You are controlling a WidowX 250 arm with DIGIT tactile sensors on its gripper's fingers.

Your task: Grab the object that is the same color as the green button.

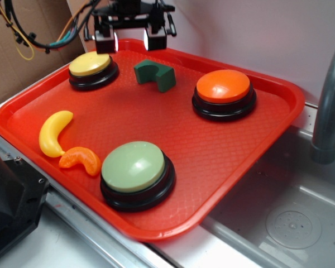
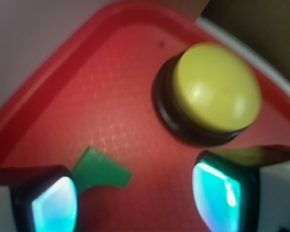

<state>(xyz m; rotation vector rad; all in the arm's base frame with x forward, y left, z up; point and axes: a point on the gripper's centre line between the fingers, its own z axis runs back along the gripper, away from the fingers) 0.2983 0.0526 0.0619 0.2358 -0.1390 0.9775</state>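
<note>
The small dark green arched block [image 1: 154,75] lies on the red tray [image 1: 257,151] toward its back, between the yellow and orange buttons. The large pale green button [image 1: 135,170] sits at the tray's front. My gripper [image 1: 130,41] hangs open and empty above the tray's back edge, just behind and left of the block. In the wrist view one corner of the block [image 2: 100,171] shows beside the left fingertip [image 2: 50,203]; the gripper [image 2: 135,200] has bare tray between its fingers.
A yellow button [image 1: 92,68] sits at the back left, close to my gripper, and shows in the wrist view [image 2: 215,92]. An orange button [image 1: 223,92] is at the right. A yellow banana [image 1: 53,132] and orange segment [image 1: 81,159] lie front left. A sink [image 1: 285,218] and grey faucet [image 1: 329,106] are right.
</note>
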